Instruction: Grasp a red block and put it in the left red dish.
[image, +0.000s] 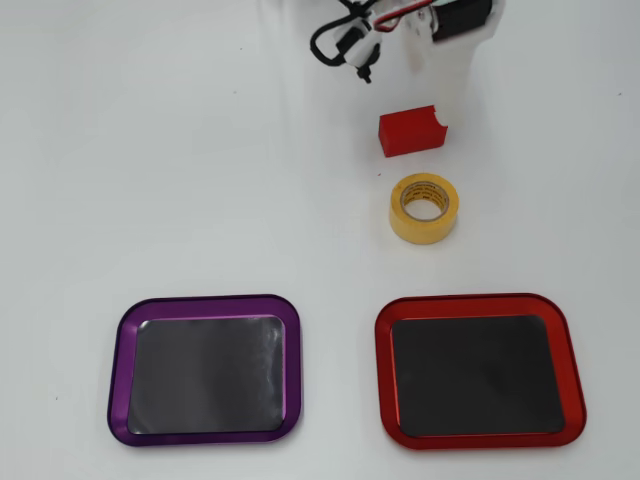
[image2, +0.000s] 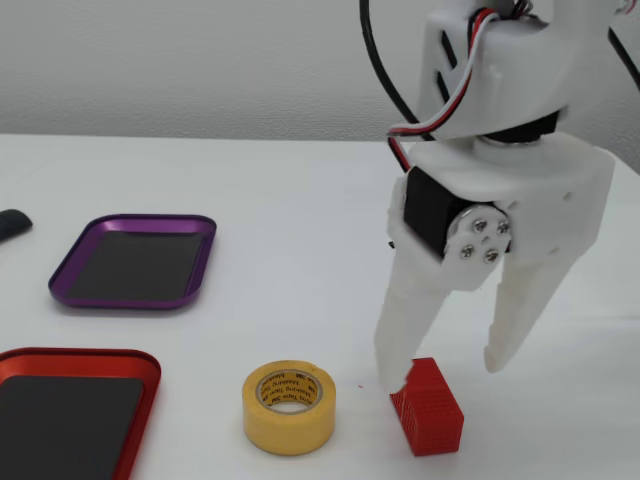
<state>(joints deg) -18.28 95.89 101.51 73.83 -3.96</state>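
Approach step: gripper is held jaws apart just over the red block, which sits on the table beside the tape roll; lowering and closing are needed next, then transfer to red dish.

Plain white table under soft even light, pale textured grey wall behind.
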